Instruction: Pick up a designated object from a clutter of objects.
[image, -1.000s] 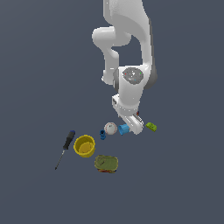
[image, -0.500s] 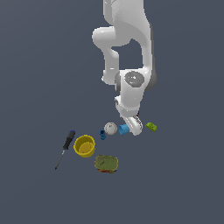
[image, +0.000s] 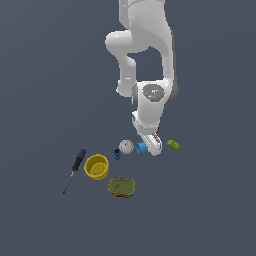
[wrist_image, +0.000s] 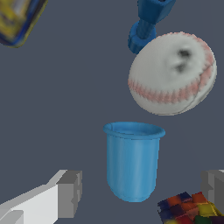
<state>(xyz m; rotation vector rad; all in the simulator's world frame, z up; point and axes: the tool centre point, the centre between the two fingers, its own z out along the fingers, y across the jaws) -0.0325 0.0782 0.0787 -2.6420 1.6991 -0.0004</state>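
The designated object, a light-blue cup (wrist_image: 132, 159), lies on its side with its hollow mouth toward the white baseball (wrist_image: 173, 72). In the exterior view the cup (image: 141, 147) shows just beside the baseball (image: 126, 146), partly covered by the white hand. My gripper (wrist_image: 142, 190) is open, and its grey fingers (wrist_image: 68, 194) stand on either side of the cup's closed end without touching it. In the exterior view the gripper (image: 152, 146) is low, right at the cup. The clutter of objects spreads around it.
A small dark-blue piece (image: 118, 154) lies beyond the baseball. A yellow bowl (image: 96, 166), a black-handled screwdriver (image: 74, 167) and a green tin (image: 121, 187) are toward the exterior view's left. A green block (image: 173, 145) sits to the right. A multicoloured cube (wrist_image: 183, 210) is near one finger.
The hand has come down and a little to the exterior view's right, until its fingers reach the cup. The objects have not moved.
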